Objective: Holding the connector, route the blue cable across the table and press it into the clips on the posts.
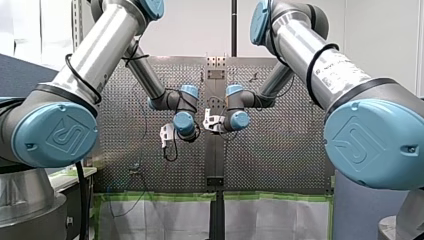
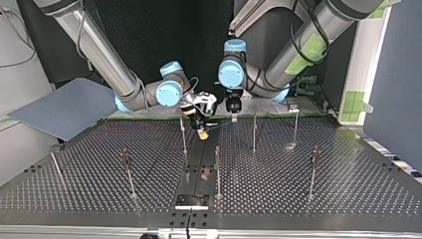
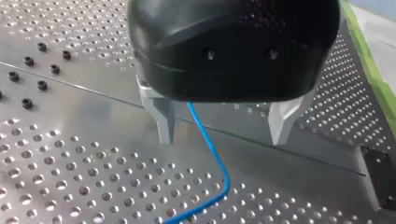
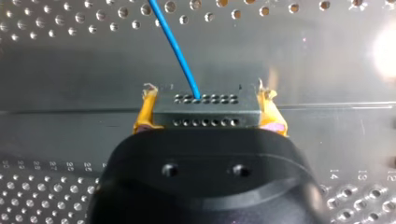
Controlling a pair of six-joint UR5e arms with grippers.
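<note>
**Connector (image 4: 205, 109) clamped in our right gripper (image 4: 208, 111); left gripper (image 3: 223, 135) released**

The connector sat clenched between our right gripper's two yellow pads (image 4: 144, 119). It hung just above the table (image 2: 323, 199), near the middle of its far side in the top view. One blue cable (image 4: 175, 46) left the connector's face and passed between the two metal fingers (image 3: 164, 123) of our left gripper. Those fingers were spread wide and grasped nothing; we could not tell whether the cable brushed them. We counted two grippers, one connector, one cable and seven thin posts (image 2: 217, 169) on the table.
</note>
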